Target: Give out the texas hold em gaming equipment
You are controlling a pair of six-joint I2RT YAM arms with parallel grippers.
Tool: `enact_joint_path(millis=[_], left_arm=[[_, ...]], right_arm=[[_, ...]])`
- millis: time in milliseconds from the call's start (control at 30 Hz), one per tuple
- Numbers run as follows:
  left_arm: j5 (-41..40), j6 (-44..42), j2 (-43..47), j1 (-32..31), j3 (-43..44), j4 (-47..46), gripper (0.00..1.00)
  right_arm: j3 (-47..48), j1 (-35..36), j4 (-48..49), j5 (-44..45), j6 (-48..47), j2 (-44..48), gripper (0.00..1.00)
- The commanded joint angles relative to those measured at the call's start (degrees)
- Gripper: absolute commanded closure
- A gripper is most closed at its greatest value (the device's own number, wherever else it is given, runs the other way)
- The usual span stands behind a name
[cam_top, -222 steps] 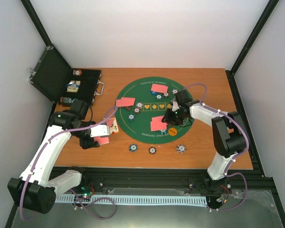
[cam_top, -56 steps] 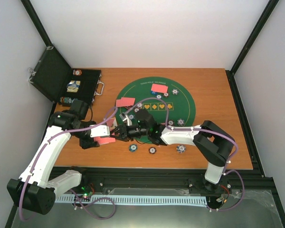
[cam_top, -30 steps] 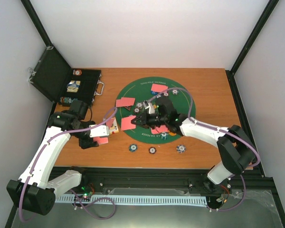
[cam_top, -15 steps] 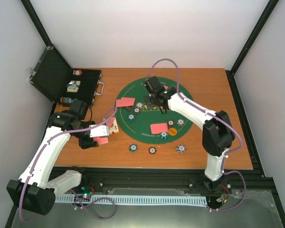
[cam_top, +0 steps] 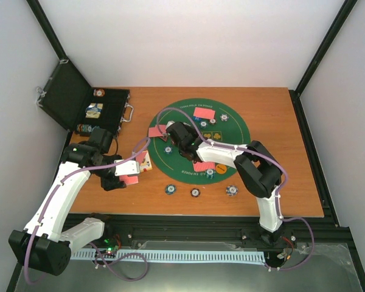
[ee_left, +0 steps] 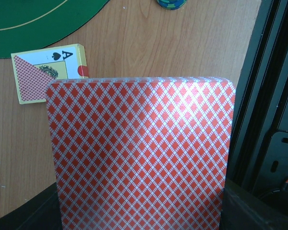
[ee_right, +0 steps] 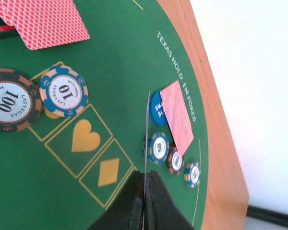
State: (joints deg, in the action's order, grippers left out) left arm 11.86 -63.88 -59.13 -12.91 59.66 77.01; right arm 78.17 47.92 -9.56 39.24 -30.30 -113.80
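White right arm [cam_top: 219, 152] folded, pincer [cam_top: 172, 131] over mat [cam_top: 234, 128].

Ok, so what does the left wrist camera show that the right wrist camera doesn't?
Only the left wrist: a red card back filling the frame, held by the left gripper; a card box showing an ace of spades, lying on bare wood; the black frame rail.
Only the right wrist: the right gripper shut on an edge-on card, a chip marked 100, a chip marked 10, and a blue button partly under a red-backed card.
Both: the green mat and the wooden table.
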Motion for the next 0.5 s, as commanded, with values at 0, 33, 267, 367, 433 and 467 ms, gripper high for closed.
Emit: enact_joint_path(millis=[0,33,267,367,433,467], left_arm=[[0.2,-0.5,0.2,0.1,1.6,0.5,0.99],[0.2,-0.5,0.2,0.1,1.6,0.6,0.99],[-0.3,-0.7,0.8,0.1,1.3,0.5,0.99],[-0.3,-0.7,1.0,0.1,1.1,0.4,0.99],[-0.2,-0.8,1.1,0.1,0.9,0.4,0.99],[-0.2,-0.9,1.1,0.1,0.9,0.4,0.99]], right_arm=[[-3.6,0.1,15.9,-1.6,-14.2,-1.9,0.97],[-4.6,0.1,18.2,-2.0,-15.9,-2.2,0.97],[-1.4,-0.6,16.4,-3.7,-17.0,-6.3,0.97],[-1.9,-0.8,14.6,-4.0,-15.7,-6.6,0.97],[-3.3,-1.1,14.4,-3.8,-14.9,-6.0,0.97],[-4.0,-1.3,14.3,-3.7,-14.3,-5.6,0.97]])
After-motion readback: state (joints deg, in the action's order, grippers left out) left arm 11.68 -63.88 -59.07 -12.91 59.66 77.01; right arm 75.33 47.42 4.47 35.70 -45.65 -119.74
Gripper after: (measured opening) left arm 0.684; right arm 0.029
